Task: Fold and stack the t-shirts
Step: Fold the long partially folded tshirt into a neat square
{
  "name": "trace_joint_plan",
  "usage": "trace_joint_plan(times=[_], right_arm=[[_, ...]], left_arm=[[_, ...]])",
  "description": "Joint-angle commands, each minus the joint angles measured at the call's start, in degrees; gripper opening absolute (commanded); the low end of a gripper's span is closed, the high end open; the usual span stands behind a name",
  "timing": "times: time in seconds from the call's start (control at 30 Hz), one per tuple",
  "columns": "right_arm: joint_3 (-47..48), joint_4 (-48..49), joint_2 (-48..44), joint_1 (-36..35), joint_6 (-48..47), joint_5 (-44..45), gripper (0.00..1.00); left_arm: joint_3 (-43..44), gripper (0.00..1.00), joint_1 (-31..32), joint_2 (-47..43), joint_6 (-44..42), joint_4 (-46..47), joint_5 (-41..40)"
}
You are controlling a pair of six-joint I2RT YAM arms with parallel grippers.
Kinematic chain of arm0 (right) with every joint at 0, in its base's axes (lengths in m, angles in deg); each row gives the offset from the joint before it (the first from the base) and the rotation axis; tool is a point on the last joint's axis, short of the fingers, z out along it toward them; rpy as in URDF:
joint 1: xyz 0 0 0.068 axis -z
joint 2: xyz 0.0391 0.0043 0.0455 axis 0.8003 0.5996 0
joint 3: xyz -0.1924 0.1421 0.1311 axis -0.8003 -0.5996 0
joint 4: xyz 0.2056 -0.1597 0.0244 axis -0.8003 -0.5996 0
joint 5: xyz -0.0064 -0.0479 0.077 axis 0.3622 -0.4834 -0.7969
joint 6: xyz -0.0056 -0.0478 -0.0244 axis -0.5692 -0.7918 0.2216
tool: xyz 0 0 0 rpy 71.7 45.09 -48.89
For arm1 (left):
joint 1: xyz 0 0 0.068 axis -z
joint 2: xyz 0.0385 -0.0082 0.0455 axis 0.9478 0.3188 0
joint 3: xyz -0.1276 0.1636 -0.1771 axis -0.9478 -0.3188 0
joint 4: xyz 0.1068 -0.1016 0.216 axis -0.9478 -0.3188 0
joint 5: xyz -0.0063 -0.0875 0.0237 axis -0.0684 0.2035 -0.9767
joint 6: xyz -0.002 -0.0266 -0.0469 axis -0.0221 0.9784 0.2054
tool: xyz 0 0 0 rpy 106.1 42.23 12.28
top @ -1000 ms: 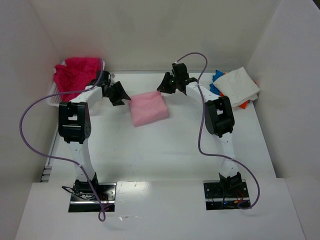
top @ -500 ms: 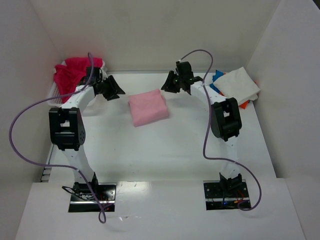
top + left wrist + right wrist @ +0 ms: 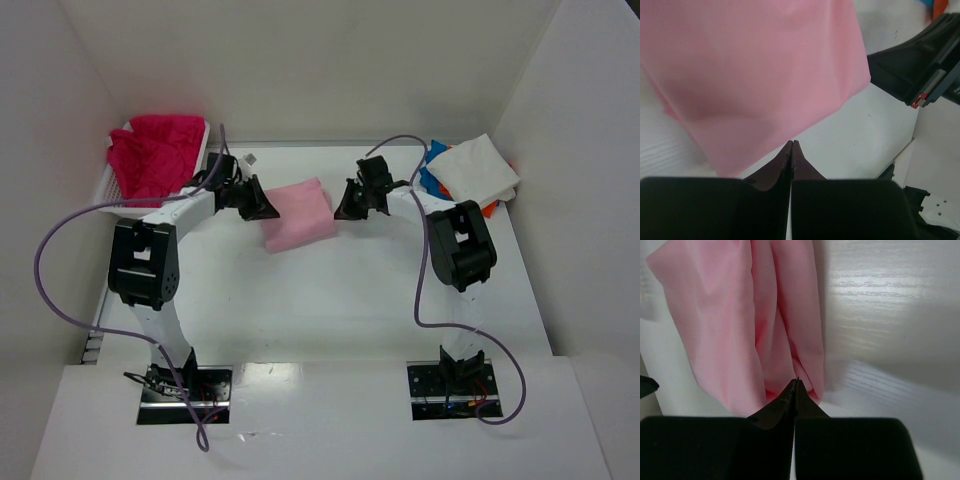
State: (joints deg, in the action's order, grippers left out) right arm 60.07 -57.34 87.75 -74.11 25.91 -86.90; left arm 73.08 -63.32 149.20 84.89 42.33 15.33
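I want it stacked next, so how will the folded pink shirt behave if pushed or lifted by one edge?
Probably floppy: the pink shirt shows loose folds at its edge, so it would likely sag open. Pushed across the smooth table, it may bunch rather than slide.

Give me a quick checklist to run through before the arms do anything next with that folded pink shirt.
1. Pink shirt folded and lying flat: ok.
2. Left gripper at the shirt's edge: ok.
3. Right gripper at the opposite edge: ok.
4. Fingers open for a grasp: not ok, both pairs are shut.
5. White shirt at far right, nothing lying on top of it: ok.
6. Cloth caught between either pair of fingers: no.
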Motion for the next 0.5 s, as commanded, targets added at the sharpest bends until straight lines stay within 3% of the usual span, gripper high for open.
trace_joint_plan(times=[0.0, 0.27, 0.47], right_arm=[[-0.27, 4.32, -0.93, 0.38, -0.04, -1.77, 0.0], [-5.93, 4.29, -3.51, 0.38, -0.04, -1.79, 0.0], [-11.49, 4.94, -7.29, -0.14, 0.89, -3.81, 0.0]], left_arm=[[-1.63, 0.0, 0.97, 1.36, -0.15, 3.07, 0.84], [-4.97, 0.0, 1.05, 4.7, -0.15, 3.07, -0.69], [-1.8, 0.0, 2.6, 6.66, -2.43, -0.44, 0.54]])
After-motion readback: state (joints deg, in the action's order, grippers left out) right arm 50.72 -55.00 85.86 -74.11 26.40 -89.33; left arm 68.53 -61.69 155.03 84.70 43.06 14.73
